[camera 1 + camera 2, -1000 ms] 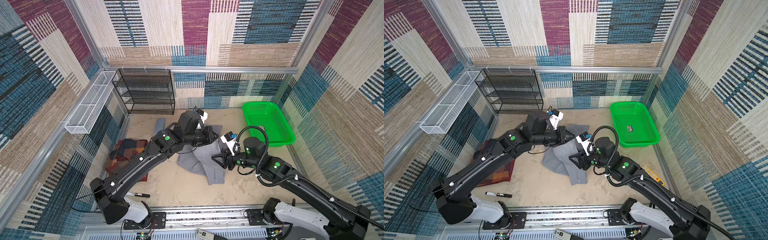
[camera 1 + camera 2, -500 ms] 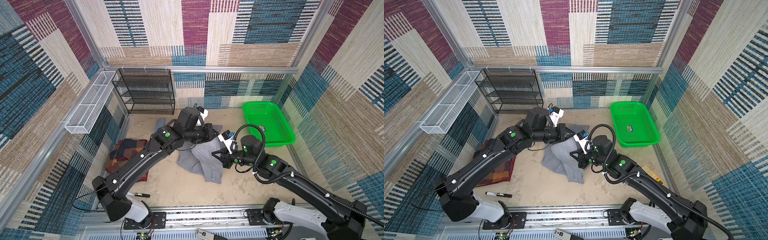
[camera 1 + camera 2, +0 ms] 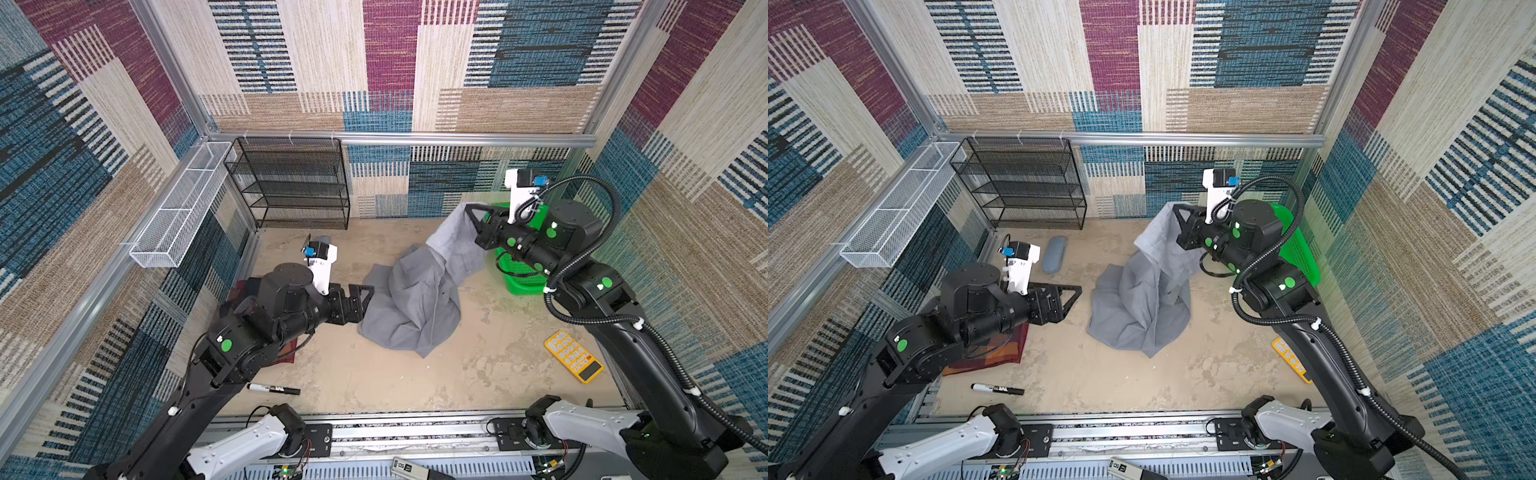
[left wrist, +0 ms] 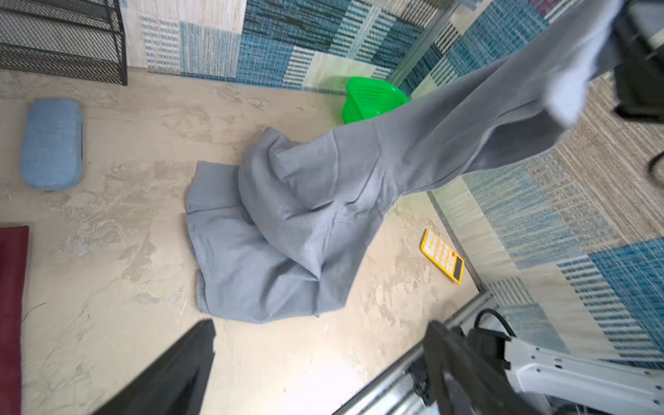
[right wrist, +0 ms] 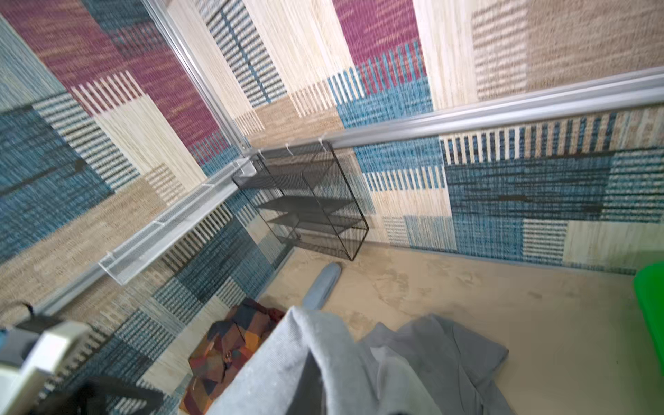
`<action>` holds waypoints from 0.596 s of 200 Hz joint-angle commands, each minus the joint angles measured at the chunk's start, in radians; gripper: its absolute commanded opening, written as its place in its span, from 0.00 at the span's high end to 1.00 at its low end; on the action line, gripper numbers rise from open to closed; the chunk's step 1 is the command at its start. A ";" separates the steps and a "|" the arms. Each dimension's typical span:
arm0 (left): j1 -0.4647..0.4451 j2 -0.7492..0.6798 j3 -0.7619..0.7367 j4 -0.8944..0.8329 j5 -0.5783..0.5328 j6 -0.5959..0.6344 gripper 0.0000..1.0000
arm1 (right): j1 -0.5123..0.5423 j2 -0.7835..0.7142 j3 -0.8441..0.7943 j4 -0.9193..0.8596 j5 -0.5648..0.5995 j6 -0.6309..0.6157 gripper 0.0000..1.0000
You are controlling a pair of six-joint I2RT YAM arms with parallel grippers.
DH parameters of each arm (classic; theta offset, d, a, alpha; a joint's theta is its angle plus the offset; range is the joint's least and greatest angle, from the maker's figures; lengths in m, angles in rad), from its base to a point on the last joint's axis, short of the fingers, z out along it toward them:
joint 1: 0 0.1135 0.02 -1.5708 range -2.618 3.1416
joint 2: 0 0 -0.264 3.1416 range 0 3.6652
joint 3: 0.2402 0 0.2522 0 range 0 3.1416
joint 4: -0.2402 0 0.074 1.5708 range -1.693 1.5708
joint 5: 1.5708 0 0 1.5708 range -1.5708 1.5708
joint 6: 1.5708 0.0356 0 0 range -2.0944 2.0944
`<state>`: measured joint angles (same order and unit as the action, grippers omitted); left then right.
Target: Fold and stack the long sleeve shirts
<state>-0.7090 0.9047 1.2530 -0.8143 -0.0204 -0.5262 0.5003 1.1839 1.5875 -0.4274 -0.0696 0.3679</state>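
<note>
- Top views: your right gripper (image 3: 473, 224) is raised near the back wall, clamped on a bunched edge of the grey shirt (image 3: 415, 307). The cloth slopes down from it into a crumpled heap on the middle of the table (image 3: 374, 386).
- Your left gripper (image 3: 1074, 301) is held well above the table, just beside the heap's left edge. Its jaws are spread wide with nothing between them, and a strip of bare table shows between its tip and the cloth in a top view.
- The plaid shirt (image 3: 992, 353) lies by the left wall, mostly hidden under your left arm and apart from the grey one.
- Also noted: the green basket (image 3: 1300, 249) is partly behind your right arm. The yellow calculator (image 3: 573, 361) lies near the right wall, and the black marker (image 3: 274, 389) near the front rail. The blue-grey case (image 3: 1054, 259) sits near the black wire shelf (image 3: 299, 187).
- Left wrist: both jaws frame the shot, set far apart and empty. The grey shirt (image 4: 287, 222) is heaped on the table ahead of them, with one length of it rising off to your right arm. The blue-grey case (image 4: 52, 143), the yellow calculator (image 4: 443, 257) and a maroon edge of the plaid shirt (image 4: 12, 305) lie around the heap without touching it.
- Right wrist: grey cloth (image 5: 305, 359) hangs right in front of the lens and covers the jaws, so you cannot read the grip from this view. The plaid shirt (image 5: 230, 355) shows folded against the wall, beyond the hanging cloth.
</note>
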 commanded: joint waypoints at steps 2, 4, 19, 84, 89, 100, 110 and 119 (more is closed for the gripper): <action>-0.001 -0.011 -0.162 0.074 0.100 -0.082 0.11 | -0.005 0.021 0.091 0.072 0.141 0.051 1.00; 0.000 -0.009 -0.177 0.079 0.106 -0.092 0.12 | -0.006 0.023 0.099 0.074 0.151 0.053 1.00; -0.018 -0.005 -0.293 0.178 0.166 -0.138 0.14 | -0.007 0.061 0.164 0.069 0.185 0.049 1.00; -0.295 0.106 -0.304 0.365 0.029 0.102 0.11 | -0.009 0.290 0.500 -0.098 0.161 0.037 1.00; -0.322 0.128 -0.283 0.367 0.014 0.130 0.10 | -0.009 0.313 0.535 -0.115 0.162 0.037 1.00; -0.385 0.182 -0.236 0.374 -0.022 0.201 0.09 | -0.008 0.354 0.608 -0.150 0.164 0.036 1.00; -0.448 0.241 -0.196 0.386 -0.081 0.254 0.07 | -0.009 0.385 0.665 -0.179 0.162 0.033 1.00; -0.501 0.301 -0.172 0.408 -0.140 0.303 0.06 | -0.008 0.412 0.707 -0.196 0.163 0.032 1.00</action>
<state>-1.1088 1.1038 1.0191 -0.4942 -0.0177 -0.4244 0.4915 1.5421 2.1983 -0.5591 0.0818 0.4061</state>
